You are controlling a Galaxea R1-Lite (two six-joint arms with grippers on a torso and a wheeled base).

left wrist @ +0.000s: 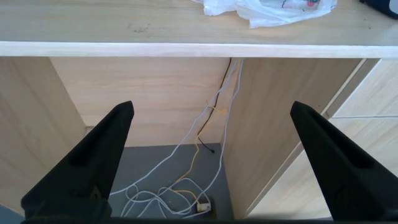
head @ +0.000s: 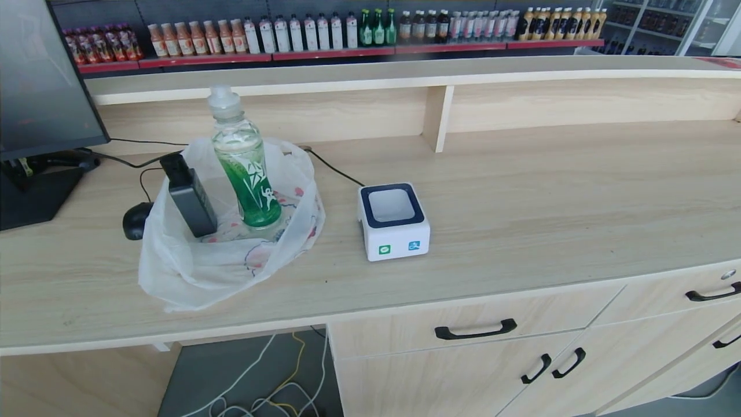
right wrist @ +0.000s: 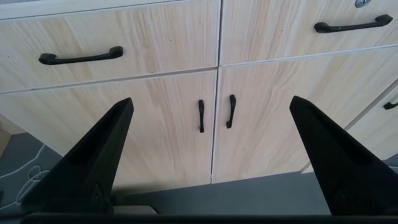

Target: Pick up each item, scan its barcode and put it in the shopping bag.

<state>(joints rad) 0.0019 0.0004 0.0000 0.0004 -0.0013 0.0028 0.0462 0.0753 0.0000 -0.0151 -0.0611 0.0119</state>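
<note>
Gaping wide, left gripper (left wrist: 211,109) and right gripper (right wrist: 210,102) hold nothing; bottle (head: 243,168) stands in shopping bag (head: 173,272), nine o'clock from scanner (head: 393,223).

Dark monitor (head: 40,75) cut off at left edge, mouse (head: 134,222) half hidden behind shopping bag (head: 191,272), shelf bottles (head: 347,30) too small to tell

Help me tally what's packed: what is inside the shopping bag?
Inside the shopping bag a green bottle stands upright, and a dark grey boxy item leans beside it. Anything small under these two or behind the bag's crumpled near folds is covered.
</note>
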